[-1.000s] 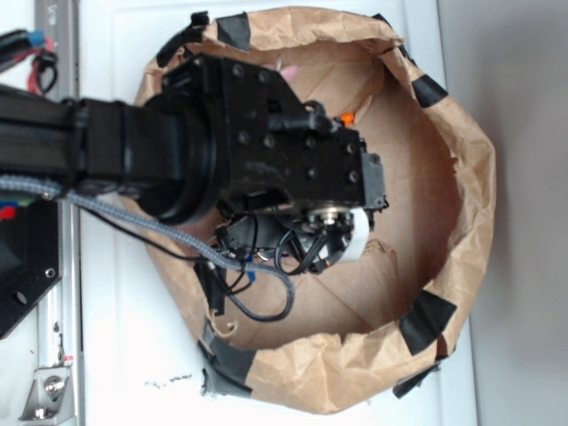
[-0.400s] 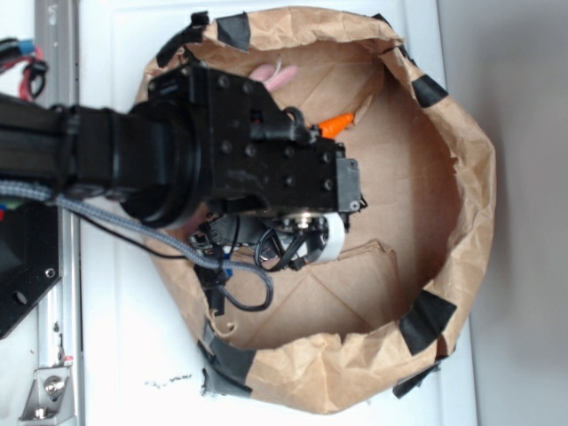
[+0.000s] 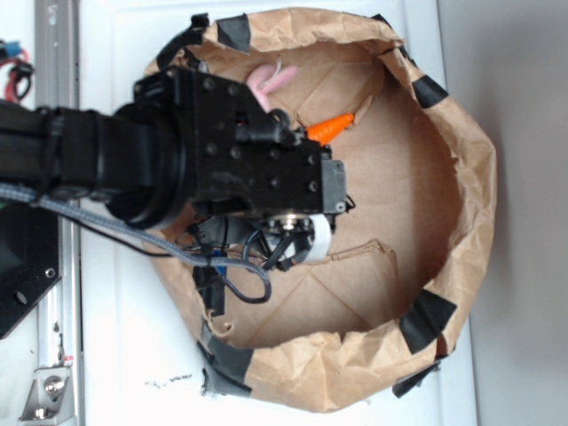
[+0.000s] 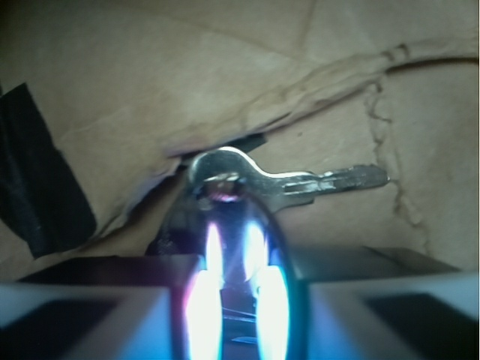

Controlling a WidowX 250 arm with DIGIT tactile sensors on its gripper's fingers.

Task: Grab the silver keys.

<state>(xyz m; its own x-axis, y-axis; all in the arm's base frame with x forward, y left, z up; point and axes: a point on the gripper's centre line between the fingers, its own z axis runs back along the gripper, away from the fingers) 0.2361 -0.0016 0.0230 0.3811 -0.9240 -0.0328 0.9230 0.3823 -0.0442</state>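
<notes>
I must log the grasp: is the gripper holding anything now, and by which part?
Probably the keys, by the round head end; the blade sticks out free to the right. The gripper is too blurred to be sure.

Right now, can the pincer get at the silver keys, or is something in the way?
Probably yes. In the wrist view the silver keys lie right in front of the pincer on the brown paper, one blade fully exposed. Only a torn paper flap touches the key head. Whether the pincer is open cannot be told.

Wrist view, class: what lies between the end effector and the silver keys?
Nothing. In the wrist view the silver keys sit right at the end effector's tip, only brown paper beyond; whether they touch is unclear.
</notes>
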